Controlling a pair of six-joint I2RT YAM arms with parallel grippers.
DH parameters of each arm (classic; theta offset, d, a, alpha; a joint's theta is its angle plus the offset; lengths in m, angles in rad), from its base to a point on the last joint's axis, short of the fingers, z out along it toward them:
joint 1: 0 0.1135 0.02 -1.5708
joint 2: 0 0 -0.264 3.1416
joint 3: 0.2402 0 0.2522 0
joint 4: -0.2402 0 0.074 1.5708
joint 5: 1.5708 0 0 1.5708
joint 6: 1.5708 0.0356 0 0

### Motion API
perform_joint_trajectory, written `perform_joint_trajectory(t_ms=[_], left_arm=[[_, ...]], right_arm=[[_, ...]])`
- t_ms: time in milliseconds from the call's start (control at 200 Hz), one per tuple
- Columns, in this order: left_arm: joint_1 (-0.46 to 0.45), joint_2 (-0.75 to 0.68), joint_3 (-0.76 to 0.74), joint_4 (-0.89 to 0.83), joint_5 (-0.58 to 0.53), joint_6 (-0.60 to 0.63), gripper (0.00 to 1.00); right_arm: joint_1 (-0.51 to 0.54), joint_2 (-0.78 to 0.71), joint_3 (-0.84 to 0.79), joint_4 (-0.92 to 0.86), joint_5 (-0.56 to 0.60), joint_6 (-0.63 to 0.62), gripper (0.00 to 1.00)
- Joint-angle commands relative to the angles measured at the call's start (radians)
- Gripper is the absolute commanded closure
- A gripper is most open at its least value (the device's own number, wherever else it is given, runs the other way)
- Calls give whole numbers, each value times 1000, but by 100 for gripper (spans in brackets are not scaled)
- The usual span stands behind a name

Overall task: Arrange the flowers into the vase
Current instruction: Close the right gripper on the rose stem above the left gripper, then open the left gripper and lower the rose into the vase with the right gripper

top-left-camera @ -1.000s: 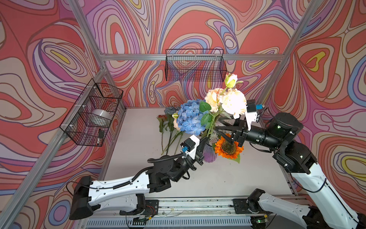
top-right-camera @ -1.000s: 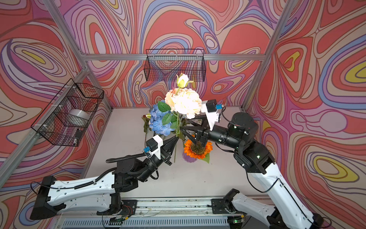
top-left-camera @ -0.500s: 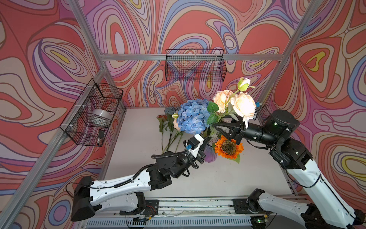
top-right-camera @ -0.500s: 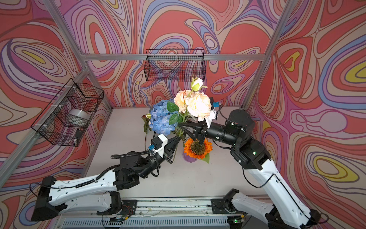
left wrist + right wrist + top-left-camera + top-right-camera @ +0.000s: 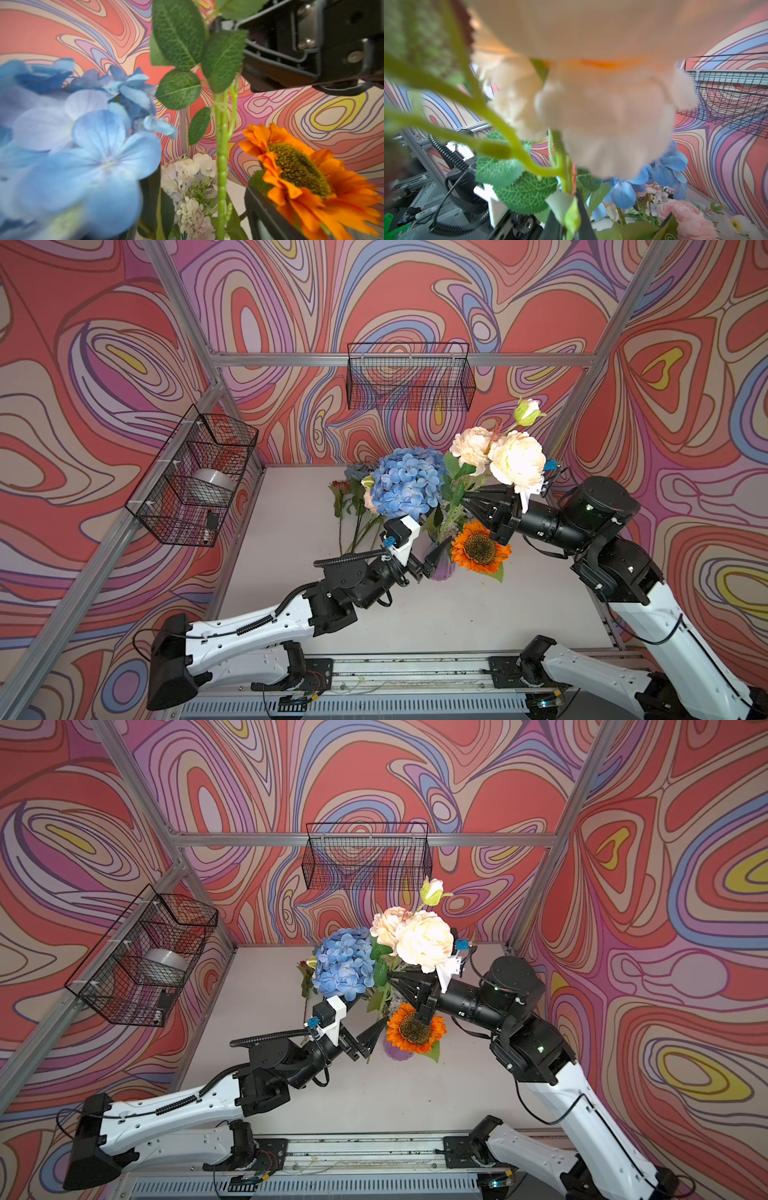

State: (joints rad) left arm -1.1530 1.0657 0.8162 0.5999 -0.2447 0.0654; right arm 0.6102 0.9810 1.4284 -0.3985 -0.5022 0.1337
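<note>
Plainly a robotics lab cell, not a home or a shop. Boxed in by an aluminium frame of metal profile and lined with wall panels printed in red, lilac and blue swirls. Furnished only with a bare white table and two black wire baskets, a back basket and a side basket, both hung on the frame. Fitted along the near edge with a metal rail bearing the bases of the left arm and the right arm, white shells over black joints. Finished with bare wiring beside the rail and a slotted cable duct underneath.
</note>
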Motion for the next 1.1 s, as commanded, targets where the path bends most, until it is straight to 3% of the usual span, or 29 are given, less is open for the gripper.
perform_joint_trajectory(t_ms=[0,305,821,1097], left_arm=[[42,-65,-54,-39,18,-140,17],[159,-98,-120,-34,52,-260,20],[235,11,-107,49,78,-305,21],[248,50,-91,49,87,-324,21]], right_arm=[[2,19,48,-34,49,-62,98],[2,113,201,-76,144,-171,97],[3,183,333,-201,261,-320,97],[2,211,306,-207,208,-333,97]])
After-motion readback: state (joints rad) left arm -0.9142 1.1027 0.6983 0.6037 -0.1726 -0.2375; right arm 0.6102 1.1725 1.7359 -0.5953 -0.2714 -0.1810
